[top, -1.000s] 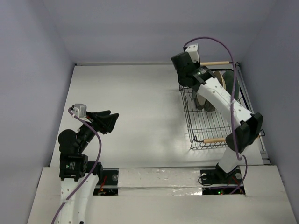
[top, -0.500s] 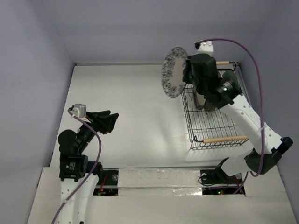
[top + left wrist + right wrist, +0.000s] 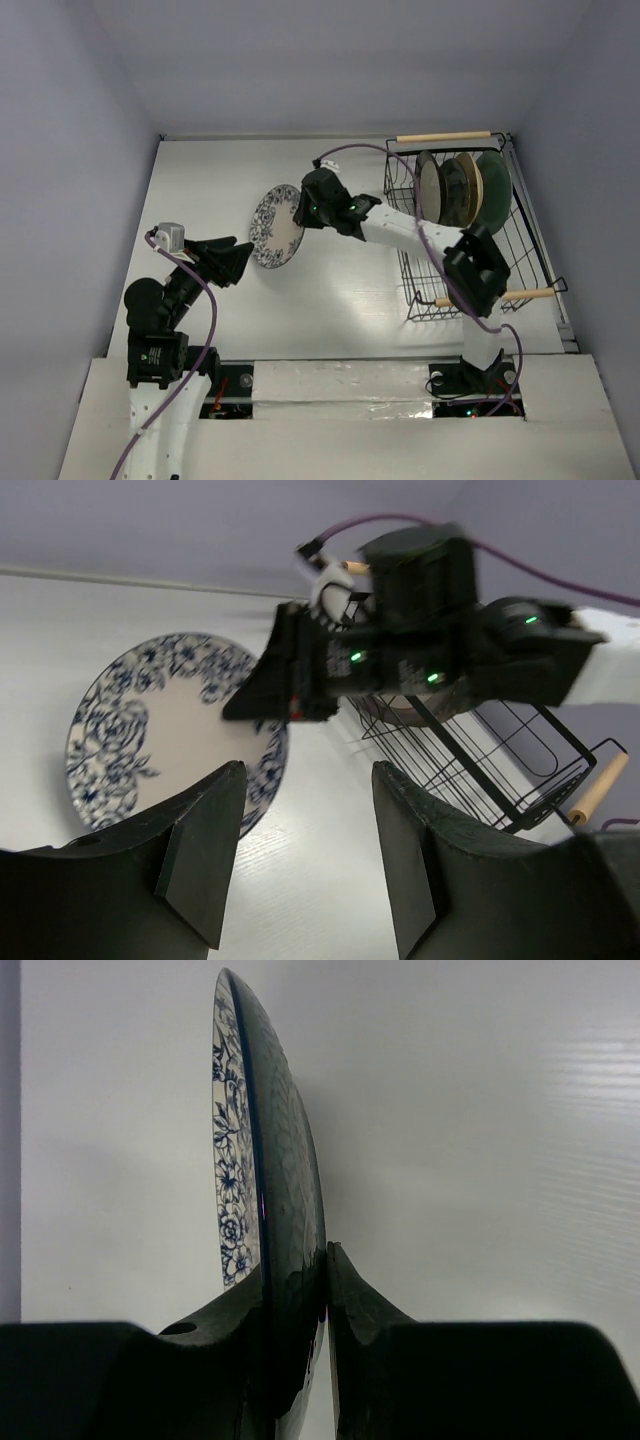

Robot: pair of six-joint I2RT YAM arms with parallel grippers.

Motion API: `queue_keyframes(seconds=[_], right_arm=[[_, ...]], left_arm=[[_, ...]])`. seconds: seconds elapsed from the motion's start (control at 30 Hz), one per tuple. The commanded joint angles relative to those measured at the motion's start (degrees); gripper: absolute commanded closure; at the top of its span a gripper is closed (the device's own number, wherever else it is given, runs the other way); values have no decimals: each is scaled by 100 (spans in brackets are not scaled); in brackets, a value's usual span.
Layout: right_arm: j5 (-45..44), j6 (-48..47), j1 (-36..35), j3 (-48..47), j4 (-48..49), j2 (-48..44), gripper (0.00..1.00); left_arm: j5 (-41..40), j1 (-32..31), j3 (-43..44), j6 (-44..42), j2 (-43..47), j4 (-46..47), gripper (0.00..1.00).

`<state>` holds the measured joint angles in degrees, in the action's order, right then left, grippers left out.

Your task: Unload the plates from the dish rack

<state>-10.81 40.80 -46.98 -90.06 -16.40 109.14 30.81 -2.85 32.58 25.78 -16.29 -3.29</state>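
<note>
Right wrist view: the right gripper (image 3: 323, 1280) is pinching the rim of the blue floral plate (image 3: 262, 1160) between both fingers, carrying it on edge. From above, this gripper is reaching out well to the left of the dish rack (image 3: 450, 268), and the plate is hanging tilted over the table (image 3: 340, 290), fully outside the rack. Whether its lower rim is touching the table cannot be told.

The left gripper (image 3: 234, 262) is standing spread and empty, farther left of the rack, just beside the plate's near rim; no contact is visible.

At the far end of the rack, at least four plates are standing upright side by side: the grey-and-cream plate, the tan plate (image 3: 429, 187), the dark brown plate (image 3: 458, 190) and the teal plate (image 3: 493, 184).

Step in hand, by judgement: the first plate is being placed, with at least four waiting. The next move calls for rotating the plate from edge-on toward flat while lowering it, then releasing only once the table is supporting it, or once the left gripper is closing on the opposite rim.
</note>
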Motion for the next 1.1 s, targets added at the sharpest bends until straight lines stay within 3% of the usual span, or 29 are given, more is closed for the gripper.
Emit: queue_keyframes(seconds=[0.0, 0.1, 0.3, 0.37, 0.4, 0.43, 0.57, 0.8, 0.97, 1.07], right_arm=[[254, 920, -101, -434, 1622, 176, 100], [369, 1334, -101, -232, 2237, 502, 100], [430, 1668, -224, -284, 2203, 1152, 99], [483, 1721, -285, -362, 2124, 1311, 89], [535, 1747, -285, -363, 2037, 1424, 76], [553, 1774, -285, -346, 2036, 1460, 70], [501, 1888, -285, 23, 2203, 1426, 55], [325, 1607, -285, 375, 2063, 1241, 17], [-96, 1125, -285, 314, 1450, 873, 1], [-474, 695, -285, 261, 1123, 609, 0]], left_arm=[[-22, 30, 12, -64, 47, 215, 50], [-22, 30, 12, -64, 65, 215, 50], [-31, 30, 20, -47, 91, 215, 50], [-31, 30, 21, -47, 91, 215, 50], [-31, 30, 12, -55, 83, 215, 50], [-31, 30, 20, -47, 91, 215, 50], [-40, 30, 12, -47, 100, 215, 50], [-48, 30, 12, -47, 118, 206, 50], [-57, 30, 21, -47, 126, 197, 50], [-57, 30, 21, -55, 135, 188, 50]])
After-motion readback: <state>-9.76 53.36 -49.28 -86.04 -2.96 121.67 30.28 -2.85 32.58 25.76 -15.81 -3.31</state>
